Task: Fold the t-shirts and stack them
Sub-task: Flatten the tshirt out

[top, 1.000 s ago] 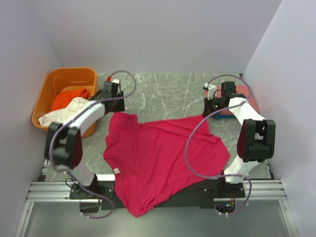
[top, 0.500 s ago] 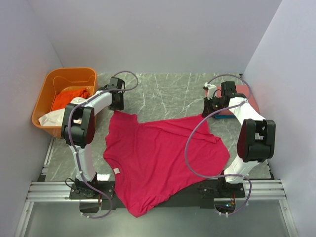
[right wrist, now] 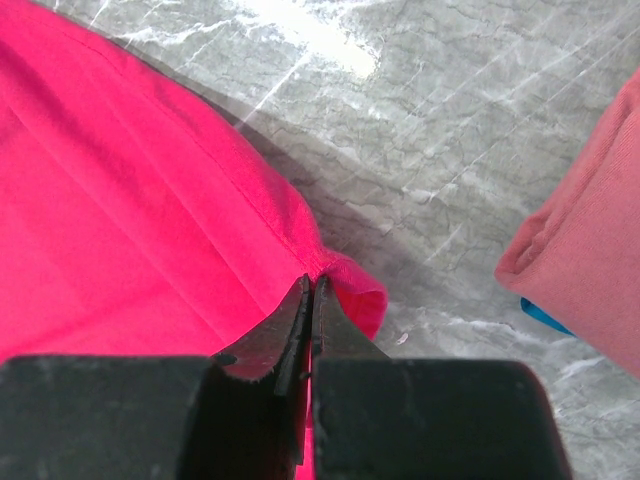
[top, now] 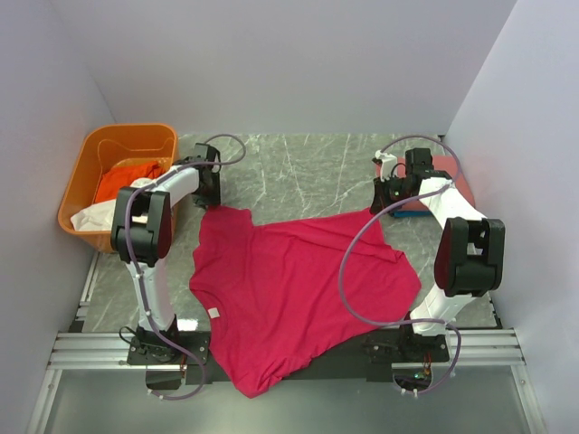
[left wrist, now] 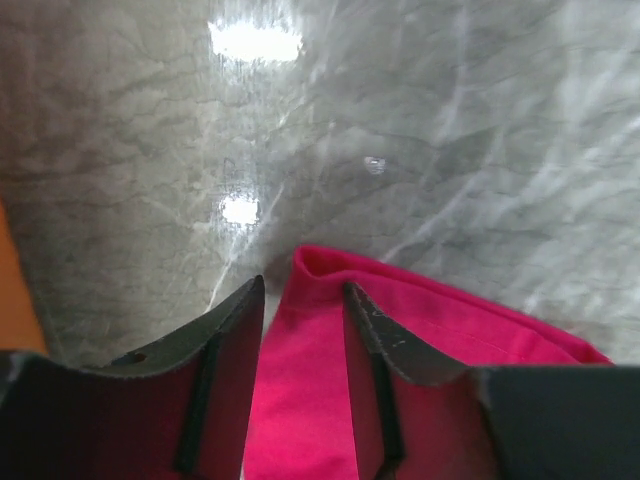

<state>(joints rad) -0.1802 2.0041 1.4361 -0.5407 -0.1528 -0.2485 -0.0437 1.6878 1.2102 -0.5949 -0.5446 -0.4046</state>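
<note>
Since a second ago the left arm has swung its elbow up and in over the near edge of the orange tub (top: 90,149), and the left end effector (top: 209,193) has slid a little toward the tub side of the far edge; the right arm and the cloth lie as they did. The crimson-pink t-shirt (top: 298,289) is spread across the middle of the grey marble desk (top: 308,167), reaching from the far centre down to the near edge, where its lower part hangs over the rail between the two arm bases. In the left wrist view the left end effector (left wrist: 302,288) has its fingers (left wrist: 240,320) spread apart, straddling the far-left corner of the crimson-pink t-shirt (left wrist: 305,390); the cloth runs up between them and ends in a rolled edge just past the tips, with bare desk (left wrist: 450,120) beyond. The right end effector (top: 380,206) is at the shirt's far-right corner. In the right wrist view the right end effector (right wrist: 310,288) has its fingertips pressed together, pinching a fold of the crimson-pink t-shirt (right wrist: 130,200) at its hem. Just to its right sits a folded salmon-pink t-shirt (right wrist: 590,240) with a sliver of a blue one (right wrist: 545,316) under it. In the tub lie an orange t-shirt (top: 127,181) and a white t-shirt (top: 93,216) that drapes over the near rim.
</note>
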